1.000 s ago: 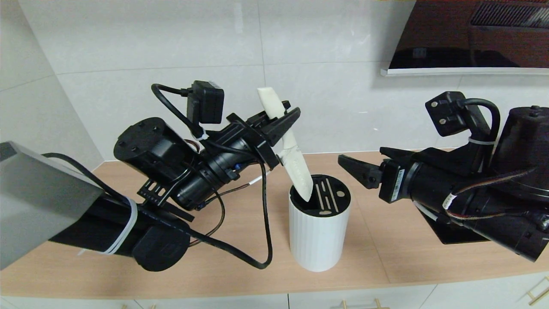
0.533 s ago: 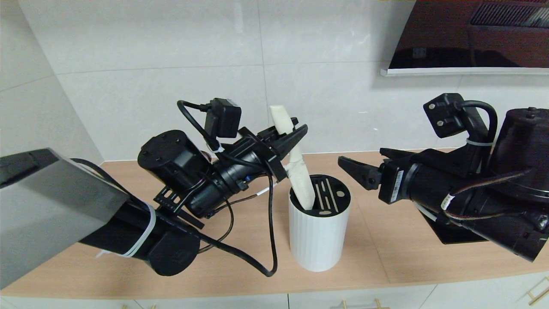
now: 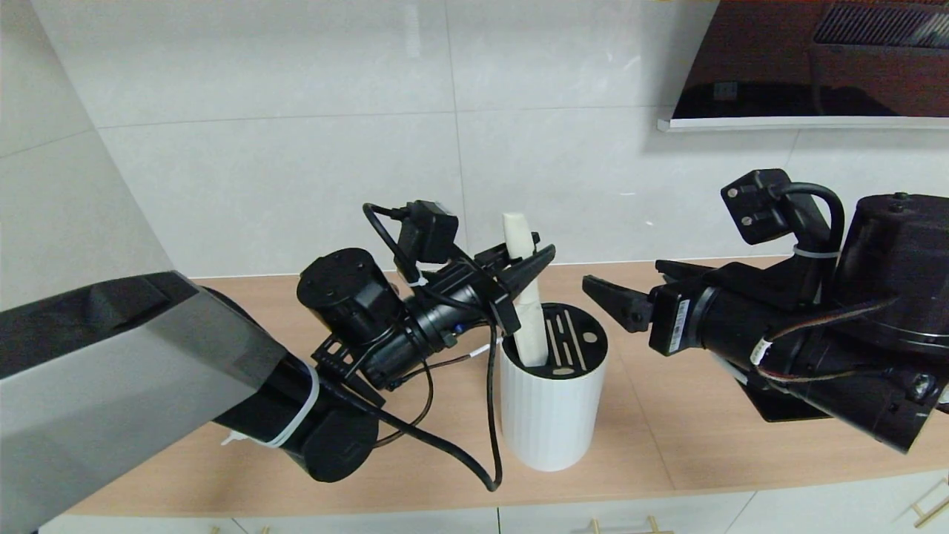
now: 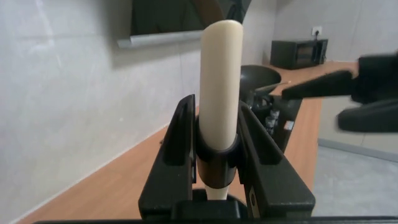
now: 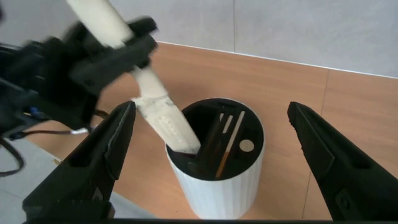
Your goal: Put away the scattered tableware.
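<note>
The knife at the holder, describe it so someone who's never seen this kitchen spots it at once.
On the wooden counter stands a ribbed white holder with a black slotted top. The knife stands blade-down in its large opening, clamped in the left gripper, the only cream-white piece.

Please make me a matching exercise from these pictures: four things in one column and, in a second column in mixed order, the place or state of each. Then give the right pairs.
Column A
1. knife
2. holder
3. left end effector
4. right end effector

Column B
a. open, beside the holder, gripping nothing
b. stands upright on the wooden counter
c. shut on the knife
d. blade pointing down into the holder

Right pairs: 1-d, 2-b, 3-c, 4-a.
</note>
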Robot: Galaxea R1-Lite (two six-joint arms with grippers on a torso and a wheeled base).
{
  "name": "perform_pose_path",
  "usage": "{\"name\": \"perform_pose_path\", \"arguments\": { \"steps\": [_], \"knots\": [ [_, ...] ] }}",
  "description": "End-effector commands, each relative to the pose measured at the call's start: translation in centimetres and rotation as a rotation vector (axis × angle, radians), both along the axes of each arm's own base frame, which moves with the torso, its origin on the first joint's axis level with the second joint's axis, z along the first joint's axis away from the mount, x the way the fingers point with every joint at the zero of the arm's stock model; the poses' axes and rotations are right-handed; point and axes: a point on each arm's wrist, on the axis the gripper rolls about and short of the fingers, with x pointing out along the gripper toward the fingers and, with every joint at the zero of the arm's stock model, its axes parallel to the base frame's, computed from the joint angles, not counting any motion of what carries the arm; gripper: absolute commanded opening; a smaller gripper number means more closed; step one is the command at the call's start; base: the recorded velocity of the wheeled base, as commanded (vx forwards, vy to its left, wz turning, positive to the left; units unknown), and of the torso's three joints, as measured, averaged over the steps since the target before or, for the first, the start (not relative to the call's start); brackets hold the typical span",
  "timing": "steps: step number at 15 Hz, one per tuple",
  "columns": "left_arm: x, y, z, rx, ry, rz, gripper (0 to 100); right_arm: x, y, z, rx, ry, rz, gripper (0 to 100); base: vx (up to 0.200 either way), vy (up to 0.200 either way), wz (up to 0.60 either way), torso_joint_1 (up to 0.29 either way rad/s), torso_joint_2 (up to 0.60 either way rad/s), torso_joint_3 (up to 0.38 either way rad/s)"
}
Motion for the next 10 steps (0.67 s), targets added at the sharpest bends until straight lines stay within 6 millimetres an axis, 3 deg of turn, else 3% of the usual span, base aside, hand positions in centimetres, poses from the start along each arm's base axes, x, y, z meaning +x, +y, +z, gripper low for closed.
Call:
{"name": "perform_pose_path", "arguments": {
  "steps": [1,9,10],
  "knots": [
    [0.1,-0.6,-1.1,0.015,0.026,-0.009,0,0.1,0.1,-0.1,-0.002,0.003,0.000,100,0.000,0.000,0.00,0.000,0.00,0.000],
    [0.2,-1.2,-2.6,0.036,0.057,-0.018,0,0.1,0.1,-0.2,-0.003,0.004,0.000,100,0.000,0.000,0.00,0.000,0.00,0.000],
    [0.3,-1.2,-2.5,0.032,0.056,-0.016,100,0.1,0.1,-0.2,-0.004,0.005,-0.001,100,0.000,0.000,0.00,0.000,0.00,0.000]
  ]
}}
